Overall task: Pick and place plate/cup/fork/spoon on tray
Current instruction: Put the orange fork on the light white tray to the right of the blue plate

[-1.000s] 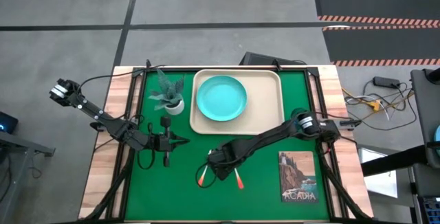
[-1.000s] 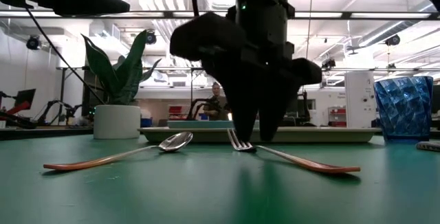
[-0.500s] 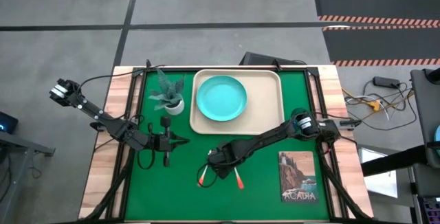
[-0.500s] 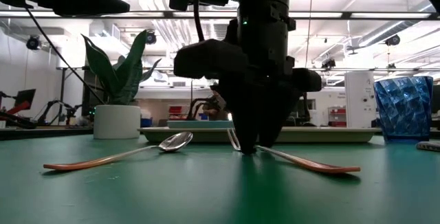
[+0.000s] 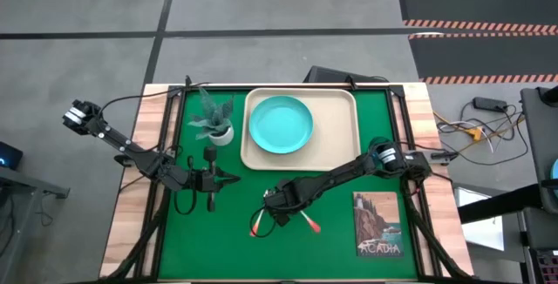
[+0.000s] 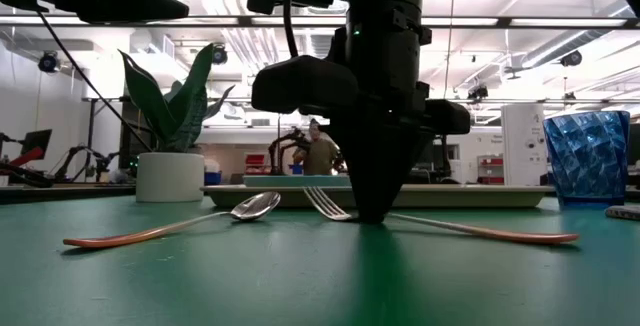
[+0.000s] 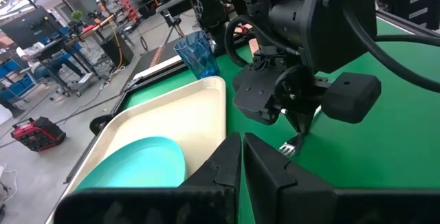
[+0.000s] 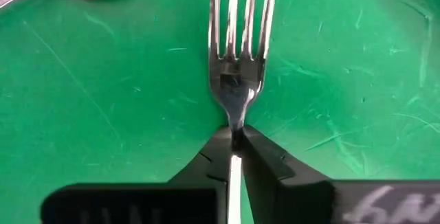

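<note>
Green desk (image 5: 192,232) at 6 o'clock: right gripper (image 5: 281,210) had just pinched its fingers on the fork (image 8: 237,59), so lifting toward the tray (image 5: 349,149) looked next; left gripper (image 5: 209,179) waited, clenched.

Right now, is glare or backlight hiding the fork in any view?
Low view: bright ceiling lights leave the right gripper a dark silhouette, but the fork still reads against the mat. Right wrist view: the tines glint yet stay crisp, the neck pinched between the fingers. High view: even light, the fork small.
</note>
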Robot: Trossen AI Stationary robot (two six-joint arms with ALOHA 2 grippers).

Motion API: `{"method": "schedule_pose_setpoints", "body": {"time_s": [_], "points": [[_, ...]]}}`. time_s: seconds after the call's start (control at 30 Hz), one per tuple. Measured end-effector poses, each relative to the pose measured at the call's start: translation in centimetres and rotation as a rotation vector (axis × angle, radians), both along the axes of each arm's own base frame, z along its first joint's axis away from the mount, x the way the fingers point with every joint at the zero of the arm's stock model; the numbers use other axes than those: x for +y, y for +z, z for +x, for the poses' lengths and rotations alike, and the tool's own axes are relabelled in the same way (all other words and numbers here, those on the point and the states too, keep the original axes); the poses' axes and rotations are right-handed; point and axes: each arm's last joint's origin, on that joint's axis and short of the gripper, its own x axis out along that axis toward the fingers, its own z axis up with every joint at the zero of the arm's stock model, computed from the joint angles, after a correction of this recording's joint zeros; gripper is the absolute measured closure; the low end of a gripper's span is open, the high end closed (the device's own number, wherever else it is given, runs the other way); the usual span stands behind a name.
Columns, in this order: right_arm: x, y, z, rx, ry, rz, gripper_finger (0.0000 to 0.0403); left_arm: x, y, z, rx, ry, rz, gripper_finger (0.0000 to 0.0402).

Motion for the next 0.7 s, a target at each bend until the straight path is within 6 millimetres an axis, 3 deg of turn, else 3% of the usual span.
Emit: {"method": "schedule_pose_setpoints", "body": {"time_s": [0.27,0.47,0.7], "points": [[0.0,1.3,-0.2,-0.016,-0.005,0.036,0.0389,0.0,0.0,0.0,0.0,0.0,0.0,0.0398],[-0.5,4.7,-0.7,-0.087,-0.014,0.06,0.0389,0.0,0.0,0.0,0.001,0.0,0.0,0.0398],[-3.6,9.1,-2.2,-0.12,-0.072,0.01,0.039,0.0,0.0,0.0,0.002,0.0,0.001,0.0398]]}}
